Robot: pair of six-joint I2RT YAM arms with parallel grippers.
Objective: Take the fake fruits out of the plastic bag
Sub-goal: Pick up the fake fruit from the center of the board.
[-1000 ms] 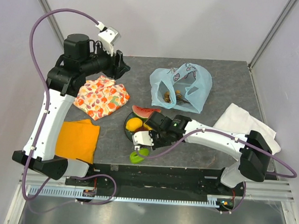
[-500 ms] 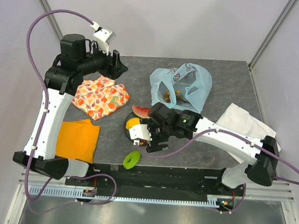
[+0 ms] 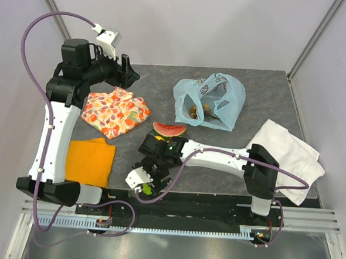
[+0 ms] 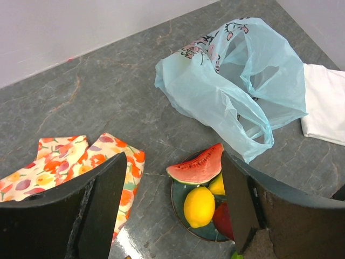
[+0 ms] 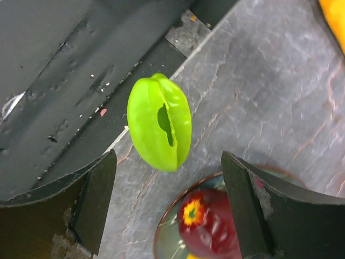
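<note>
Fingers (image 4: pixel 102 210) on my left gripper (image 4: pixel 172 172): spread, nothing held, high over the table (image 4: pixel 108 97). By the left fingertip: orange-floral cloth (image 4: pixel 59 162). Between the tips, below: dark plate (image 4: pixel 176 204) with watermelon slice (image 4: pixel 197 166), two lemons (image 4: pixel 199 206), dark red fruit (image 4: pixel 223 220). Ahead, to the right: plastic bag (image 4: pixel 215 91), mouth open, flat on the table; brownish fruit (image 3: pixel 193 112) inside it in the top view. Past the right fingertip: white cloth (image 4: pixel 323 102). Right gripper (image 5: pixel 167 178): fingers apart, empty. Green piece (image 5: pixel 159 122) is just ahead between them, at the table's near edge, touching neither.
</note>
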